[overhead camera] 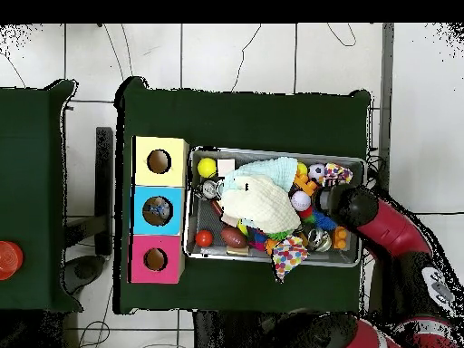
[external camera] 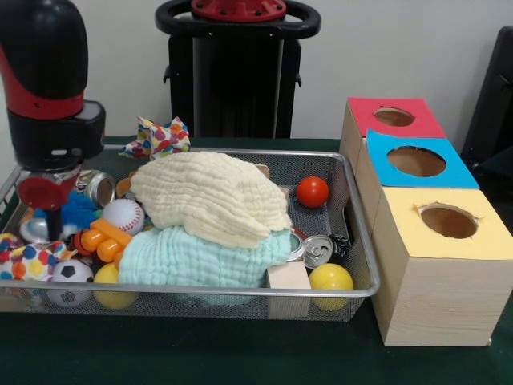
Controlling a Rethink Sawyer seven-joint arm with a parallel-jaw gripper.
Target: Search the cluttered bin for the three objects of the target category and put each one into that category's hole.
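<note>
The arm's gripper hangs low over the left end of the wire mesh bin, down among the toys, and whether it is apart or closed cannot be told because the wrist and clutter hide its tips. Just beside it lie a baseball, an orange plastic toy, a blue fuzzy toy and a silver can. A cream cloth is heaped over a pale green cloth in the middle of the bin, covering much of what lies below. A red ball sits near the far right corner, a yellow ball at the near right corner, with a second can and a wooden block beside it. A soccer ball rests at the near left. Beside the bin stand three boxes with holes: red-topped, blue-topped and yellow-topped
</note>
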